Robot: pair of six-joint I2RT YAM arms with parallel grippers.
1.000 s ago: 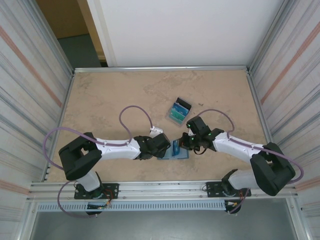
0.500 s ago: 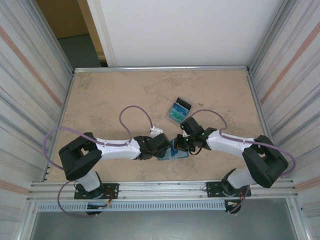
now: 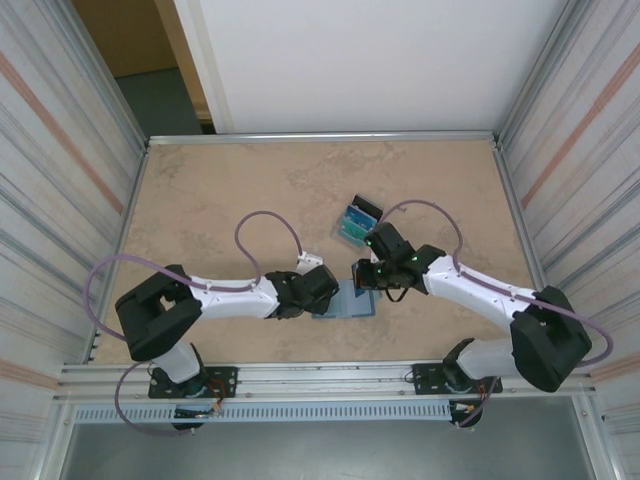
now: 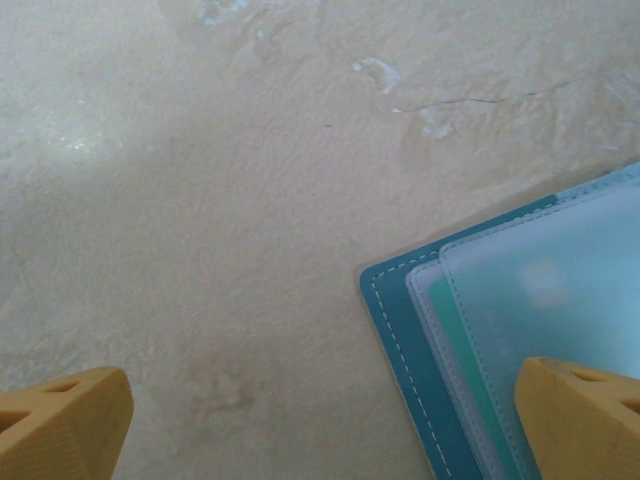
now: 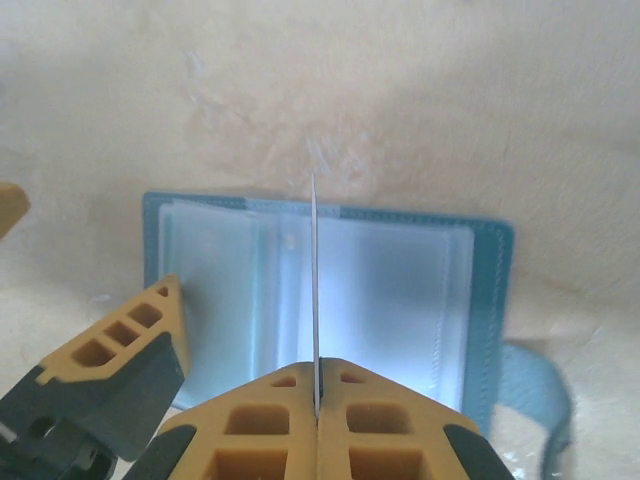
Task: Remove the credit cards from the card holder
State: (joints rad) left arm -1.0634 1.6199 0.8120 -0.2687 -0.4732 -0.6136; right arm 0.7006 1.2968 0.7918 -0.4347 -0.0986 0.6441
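Jaws of the right gripper (image 5: 317,385) were pressed together on the lower edge of one thin card (image 5: 314,270). The card stood upright and edge-on to the right wrist camera, so it read as a single pale line and its colour could not be told. It rose over the fold of the card holder (image 5: 400,290), which lay open and flat on the table (image 3: 220,190), its pale frosted pockets facing up inside a teal-blue stitched border. Whether the card's far edge sat in a pocket or hung clear of it could not be told. A small strap (image 5: 540,395) of the same blue curled out from the holder's lower right corner in that view.

The left gripper (image 4: 320,415) was spread wide and held nothing. In its own wrist view one orange fingertip (image 4: 585,415) lay over a corner panel of the holder, while the other sat well off to the side above bare table. The right wrist view showed that same finger on the holder's left panel, though actual contact could not be confirmed.

From above, the two grippers met over the holder, which lay close to the near edge of the table between the arms. Other credit cards (image 3: 355,225) lay in a small fanned pile just beyond the right gripper, apart from the holder, showing teal and blue faces and a black edge.
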